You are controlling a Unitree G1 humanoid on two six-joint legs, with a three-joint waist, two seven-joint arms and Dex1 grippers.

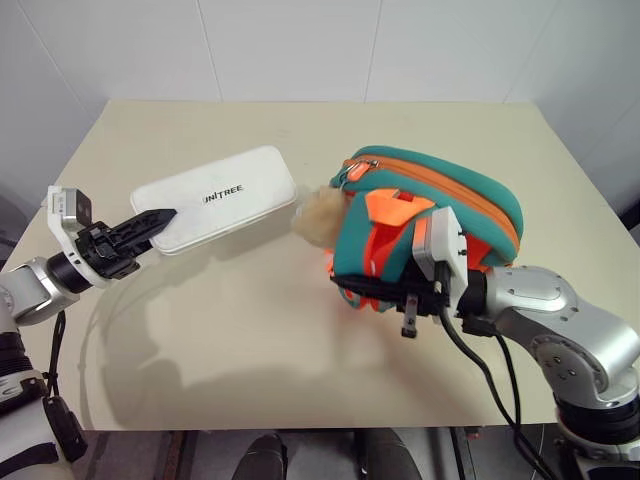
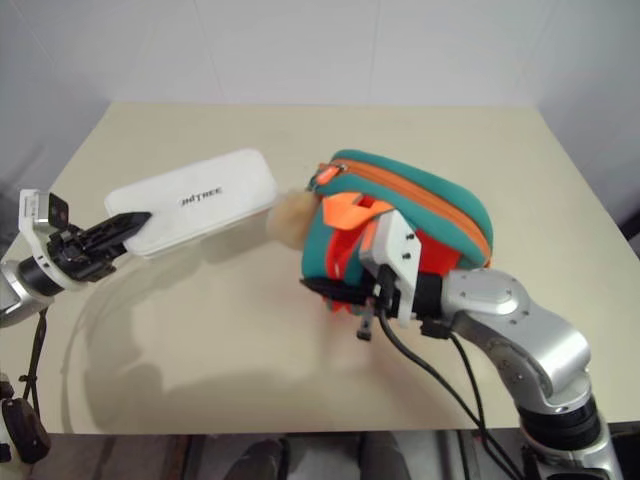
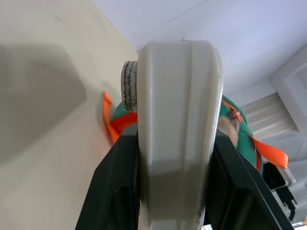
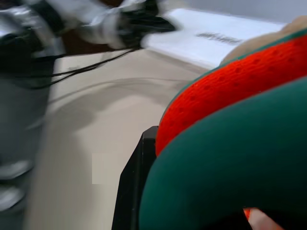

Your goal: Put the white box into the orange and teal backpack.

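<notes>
Two pincers: both engaged, box not yet packed.
Left pincer (image 1: 150, 222): clamped on one end of the white box (image 1: 222, 196), which it holds lifted over the worktop (image 1: 260, 340).
Right pincer (image 1: 352, 287): clenched on the orange and teal backpack (image 1: 440, 215), gripping its near side.
Backpack zipper: appears closed.
Left to do: open the backpack, slide the box inside.

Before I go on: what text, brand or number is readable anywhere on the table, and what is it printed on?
"UNITREE": dark lettering on the top face of the white box, held at its end by the left gripper.
In the right wrist view the same lettering is too blurred to read.
No readable text on the orange and teal backpack, held by the right gripper.
</notes>
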